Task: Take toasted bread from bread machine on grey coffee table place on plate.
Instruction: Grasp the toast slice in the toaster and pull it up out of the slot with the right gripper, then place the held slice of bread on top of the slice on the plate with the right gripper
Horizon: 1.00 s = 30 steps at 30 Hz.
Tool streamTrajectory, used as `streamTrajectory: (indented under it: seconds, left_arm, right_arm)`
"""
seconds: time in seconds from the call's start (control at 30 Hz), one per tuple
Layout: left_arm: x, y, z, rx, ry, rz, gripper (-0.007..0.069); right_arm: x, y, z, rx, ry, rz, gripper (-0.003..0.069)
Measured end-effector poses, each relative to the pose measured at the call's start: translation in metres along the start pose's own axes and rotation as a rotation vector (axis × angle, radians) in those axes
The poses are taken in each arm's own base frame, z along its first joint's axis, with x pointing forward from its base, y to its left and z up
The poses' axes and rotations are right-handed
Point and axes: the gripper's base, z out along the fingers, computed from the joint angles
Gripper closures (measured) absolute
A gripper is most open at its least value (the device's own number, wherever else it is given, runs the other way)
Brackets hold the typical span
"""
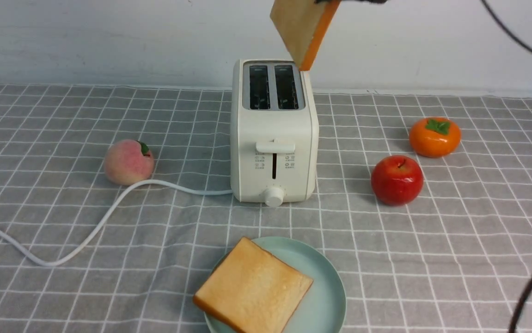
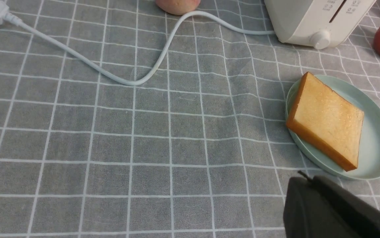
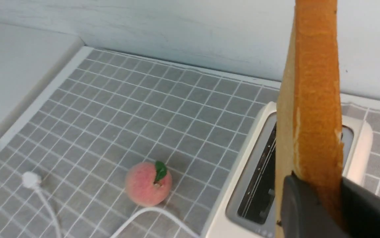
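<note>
While the right gripper (image 3: pixel 333 198) is clamping the lifted slice (image 1: pixel 300 27) by its crust, fingers (image 3: pixel 303 205) pressing on both faces, that slice is hanging tilted in the air. Its low corner is sitting just above the back right edge of the toaster (image 1: pixel 272 134), and both slots are showing empty. The other slice (image 1: pixel 253 289) is lying flat on the plate (image 1: pixel 326 286) at the table (image 1: pixel 62 222) front. It is covering the plate's left half and is reaching the rim at one corner. The left gripper (image 2: pixel 325 208) is hovering beside the plate w/ fingers together, holding nothing.

Risks, as I'm judging them:
- The grip is biting only one end, so a quick swing could be twisting the slice loose and dropping it onto the toaster or table.
- The low corner could be catching the toaster top if the arm is going sideways before rising.
- Plate room is scarce, so slice no. 2 could be landing stacked, or sliding off the rim.
- The apple (image 1: pixel 396 179) is sitting well apart, so no worry there.

Writing: no brand is showing. Small icons w/ tiny print are flanking the lever slot, too small to read.
</note>
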Motion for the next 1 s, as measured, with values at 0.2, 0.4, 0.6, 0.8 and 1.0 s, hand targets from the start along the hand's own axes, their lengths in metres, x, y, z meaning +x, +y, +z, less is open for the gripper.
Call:
streamTrajectory:
  seconds: [0.2, 0.4, 0.6, 0.8, 1.0]
  left_arm:
    - [-0.005, -0.002, 0.000, 0.024, -0.056, 0.001, 0.0638]
    - [-0.008, -0.006, -0.001, 0.065, -0.086, 0.000, 0.0638]
    - [-0.007, -0.011, -0.001, 0.118, -0.081, 0.041, 0.0638]
    - [-0.008, -0.011, -0.001, 0.122, -0.089, 0.051, 0.0638]
    - [-0.007, -0.012, -0.001, 0.134, -0.086, 0.043, 0.0638]
  right_arm:
    - [0.014, 0.040, -0.055, -0.234, 0.265, -0.076, 0.0575]
    - [0.055, 0.037, -0.022, -0.421, 0.396, 0.069, 0.0575]
    - [0.143, 0.017, 0.019, -0.498, 0.614, 0.247, 0.0575]
    - [0.194, 0.010, 0.041, -0.566, 0.673, 0.282, 0.0575]
    - [0.208, 0.004, 0.056, -0.529, 0.648, 0.298, 0.0575]
